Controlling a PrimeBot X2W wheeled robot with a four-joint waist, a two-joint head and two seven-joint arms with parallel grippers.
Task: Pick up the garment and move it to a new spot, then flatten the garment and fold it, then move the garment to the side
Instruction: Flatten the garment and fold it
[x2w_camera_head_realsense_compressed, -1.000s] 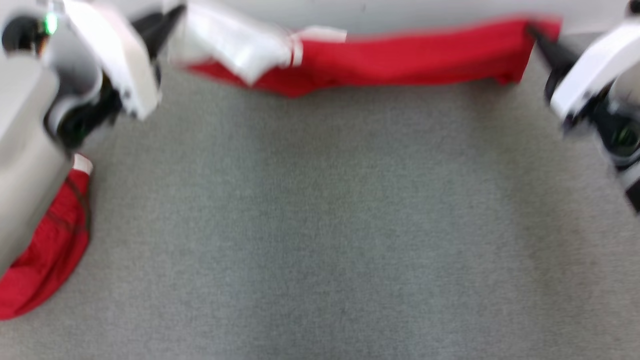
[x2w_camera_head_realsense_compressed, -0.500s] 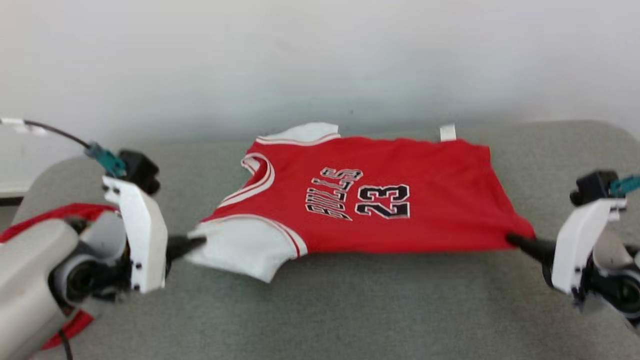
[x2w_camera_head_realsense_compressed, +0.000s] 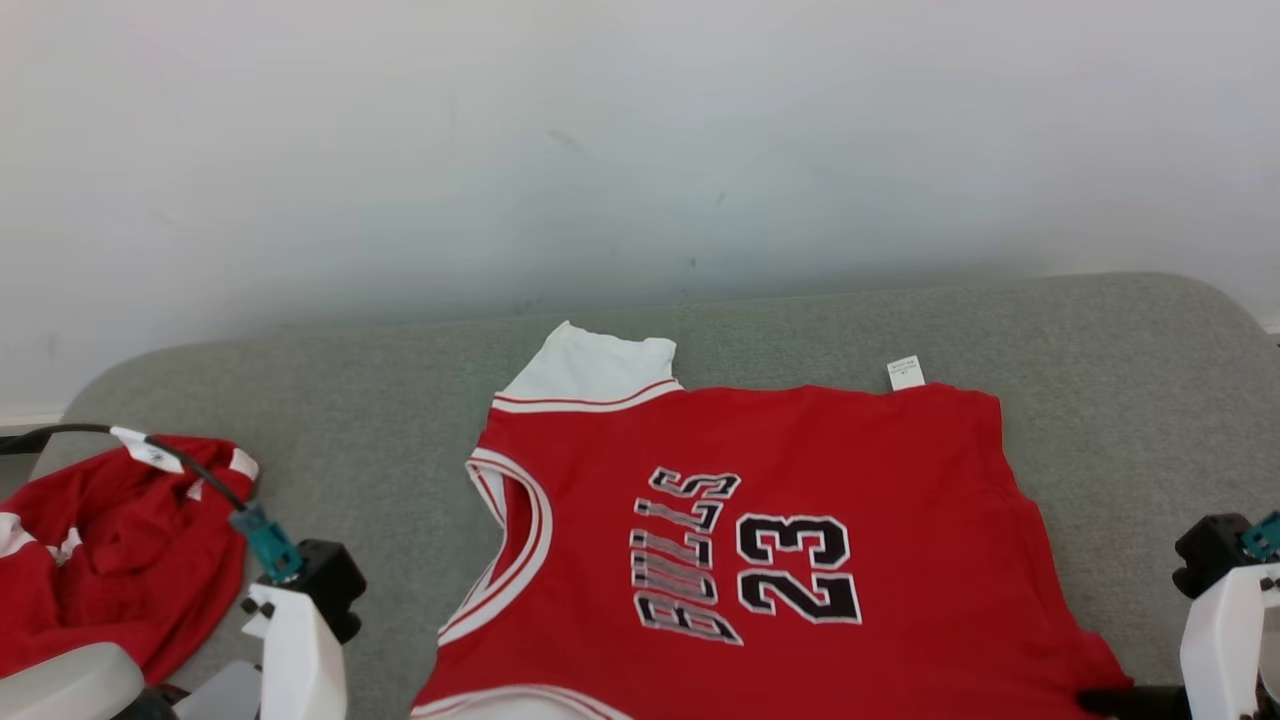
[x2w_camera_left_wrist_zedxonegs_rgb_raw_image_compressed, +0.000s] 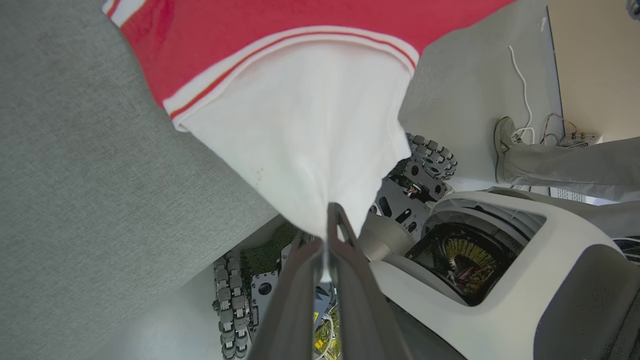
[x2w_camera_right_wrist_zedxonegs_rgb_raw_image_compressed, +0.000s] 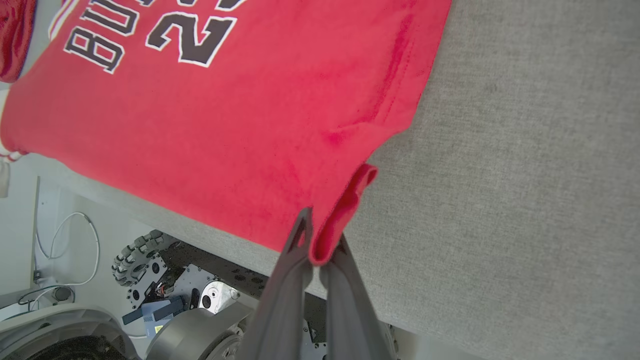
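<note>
Jersey (x2w_camera_head_realsense_compressed: 800, 520), red with white shoulder panels and "BULLS 23" in black, lay face up and mostly flat on the grey padded table (x2w_camera_head_realsense_compressed: 380, 420). Its neck pointed to my left and its hem to my right, and its near edge reached just past the table's front edge. My left gripper (x2w_camera_left_wrist_zedxonegs_rgb_raw_image_compressed: 327, 235) was clamped tight on the tip of the near white shoulder panel (x2w_camera_left_wrist_zedxonegs_rgb_raw_image_compressed: 310, 125), the cloth drawn to a point between its fingers. My right gripper (x2w_camera_right_wrist_zedxonegs_rgb_raw_image_compressed: 317, 245) was pinched on the near hem corner (x2w_camera_right_wrist_zedxonegs_rgb_raw_image_compressed: 345, 210), which had rolled over on itself. A small white label (x2w_camera_head_realsense_compressed: 905, 372) stuck out from the jersey's far edge. A second red garment (x2w_camera_head_realsense_compressed: 110, 540) lay crumpled at the table's left end, well apart from the jersey. A pale wall (x2w_camera_head_realsense_compressed: 640, 150) stood behind the table. Through the left wrist camera I saw my wheeled base (x2w_camera_left_wrist_zedxonegs_rgb_raw_image_compressed: 430, 155) below the table's edge, and beyond it a person's leg (x2w_camera_left_wrist_zedxonegs_rgb_raw_image_compressed: 565, 165) in grey trousers.
</note>
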